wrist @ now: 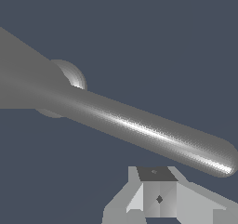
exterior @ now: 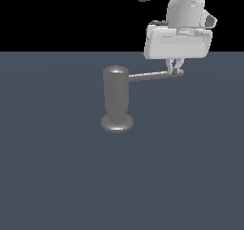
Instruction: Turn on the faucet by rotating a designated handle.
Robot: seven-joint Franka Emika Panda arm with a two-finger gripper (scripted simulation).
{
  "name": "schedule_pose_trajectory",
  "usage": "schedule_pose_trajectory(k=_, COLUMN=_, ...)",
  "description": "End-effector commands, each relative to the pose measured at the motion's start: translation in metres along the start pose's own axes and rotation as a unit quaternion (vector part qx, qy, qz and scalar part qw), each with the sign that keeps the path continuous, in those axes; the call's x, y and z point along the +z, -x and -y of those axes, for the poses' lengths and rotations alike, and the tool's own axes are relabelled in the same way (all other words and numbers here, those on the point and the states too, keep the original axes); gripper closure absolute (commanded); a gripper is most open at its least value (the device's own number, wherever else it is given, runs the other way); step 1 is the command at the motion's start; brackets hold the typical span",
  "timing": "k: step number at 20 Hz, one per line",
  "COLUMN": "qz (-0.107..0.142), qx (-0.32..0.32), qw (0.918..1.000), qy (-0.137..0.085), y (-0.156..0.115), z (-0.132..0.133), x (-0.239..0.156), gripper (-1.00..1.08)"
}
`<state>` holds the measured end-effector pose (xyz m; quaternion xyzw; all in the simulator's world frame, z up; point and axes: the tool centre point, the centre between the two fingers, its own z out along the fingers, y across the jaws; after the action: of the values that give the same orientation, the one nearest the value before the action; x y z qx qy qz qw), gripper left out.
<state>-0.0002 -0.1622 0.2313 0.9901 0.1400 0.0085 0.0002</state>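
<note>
The faucet [exterior: 116,100] stands on the worktop [exterior: 57,167] with its handle [exterior: 152,75] running level toward the exterior view's right, where the jaws [exterior: 176,67] hang at its rounded tip (nearly pressed together, contact unclear), so pushing sideways would rotate it

White boxy arm [exterior: 177,42], pale-grey claw [exterior: 175,69]
</note>
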Motion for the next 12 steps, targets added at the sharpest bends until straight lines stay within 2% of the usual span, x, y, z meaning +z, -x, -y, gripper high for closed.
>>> schedule_pose_trajectory(k=1, qz=0.005, qx=0.004, qw=1.0, qy=0.0, y=-0.002, z=-0.009, x=0.007, gripper=1.08)
schedule_pose_trajectory(k=12, qz=0.007, qx=0.008, qw=0.9999, qy=-0.001, y=-0.025, z=-0.031, x=0.01, gripper=1.08)
